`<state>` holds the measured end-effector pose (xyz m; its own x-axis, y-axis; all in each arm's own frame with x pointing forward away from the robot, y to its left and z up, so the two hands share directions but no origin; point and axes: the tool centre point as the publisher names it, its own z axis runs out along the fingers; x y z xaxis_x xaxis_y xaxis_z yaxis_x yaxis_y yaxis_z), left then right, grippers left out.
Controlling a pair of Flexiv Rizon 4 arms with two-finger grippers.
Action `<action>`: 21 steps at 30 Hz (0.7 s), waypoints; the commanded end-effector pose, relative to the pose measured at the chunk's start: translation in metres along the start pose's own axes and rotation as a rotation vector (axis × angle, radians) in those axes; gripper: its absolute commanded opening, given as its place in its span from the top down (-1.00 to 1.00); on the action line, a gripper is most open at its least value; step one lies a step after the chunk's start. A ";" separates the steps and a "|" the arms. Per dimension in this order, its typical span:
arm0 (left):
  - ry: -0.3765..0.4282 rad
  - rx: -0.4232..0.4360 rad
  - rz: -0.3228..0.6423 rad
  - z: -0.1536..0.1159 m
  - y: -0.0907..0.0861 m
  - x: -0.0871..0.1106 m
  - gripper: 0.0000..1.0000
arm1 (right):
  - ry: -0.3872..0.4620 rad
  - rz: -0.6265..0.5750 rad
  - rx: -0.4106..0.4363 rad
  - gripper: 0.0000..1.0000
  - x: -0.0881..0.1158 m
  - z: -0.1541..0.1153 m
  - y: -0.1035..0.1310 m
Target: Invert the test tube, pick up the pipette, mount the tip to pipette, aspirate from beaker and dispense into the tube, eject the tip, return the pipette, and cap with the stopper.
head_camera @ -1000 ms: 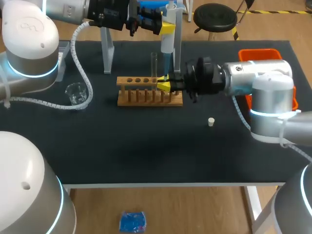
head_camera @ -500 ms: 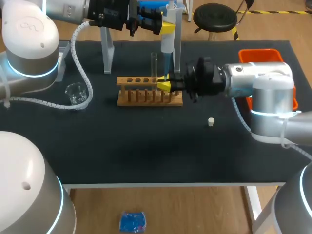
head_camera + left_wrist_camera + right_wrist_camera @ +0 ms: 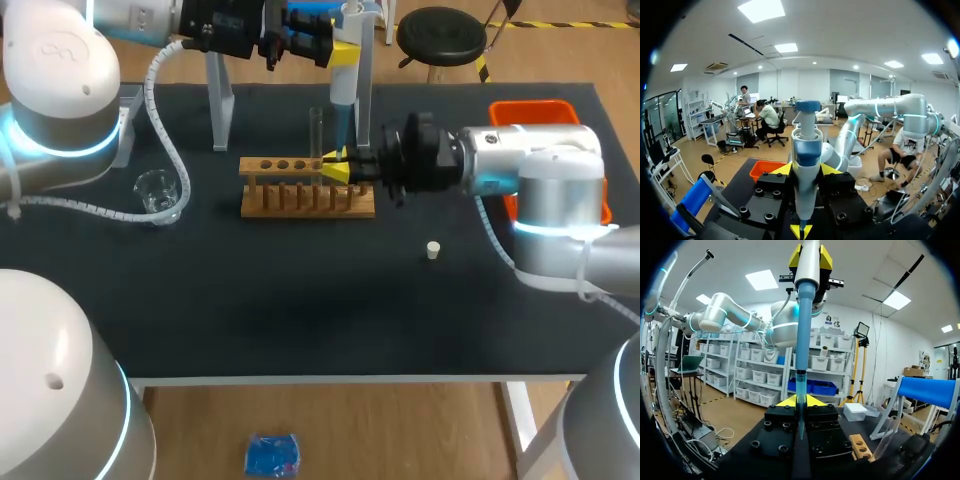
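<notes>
The pipette (image 3: 342, 90) hung upright above the right-hand end of the wooden rack (image 3: 290, 195), clear of the table (image 3: 300, 290). The left gripper (image 3: 344, 56) gripped its upper body, both yellow fingers clenched on it from either side. At the lower end of the shaft, the right gripper (image 3: 337, 166) came in level from the side. Its fingers were closed on the slender tip (image 3: 800, 390), which ran up between them in line with the shaft.

The step in hand appeared to be mounting the tip. To do it well:
- Keep tip and shaft on one axis. Any tilt is likely to seat the tip crooked or let it leak.
- Press straight along that axis until the tip seats firmly.
- Release the right fingers only once the tip holds by itself.

The test tube (image 3: 316, 130) stood upright in the rack, mouth up, just beside the right gripper and the pipette shaft. It was the nearest obstacle, and a sideways slip of either arm could knock it. The rack lay directly under the work and limited any downward travel. The beaker (image 3: 155, 192) sat well apart towards the left arm. The stopper (image 3: 433, 250) lay on the table in front of the right arm. A white stand (image 3: 219, 105) stood behind the rack, and an orange bin (image 3: 530, 108) sat at the far right.
</notes>
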<state>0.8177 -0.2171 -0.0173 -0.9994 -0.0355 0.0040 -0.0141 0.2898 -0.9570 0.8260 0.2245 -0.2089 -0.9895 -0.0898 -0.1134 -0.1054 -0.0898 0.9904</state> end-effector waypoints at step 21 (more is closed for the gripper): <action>-0.001 -0.001 -0.002 0.002 0.010 0.001 1.00 | -0.012 0.012 0.009 -1.00 -0.001 -0.006 0.026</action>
<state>0.8177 -0.2165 -0.0254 -0.9994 -0.0341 0.0079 -0.0177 0.2959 -0.9551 0.8287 0.2206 -0.1869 -0.9911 -0.0846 -0.1028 -0.0952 -0.0896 0.9914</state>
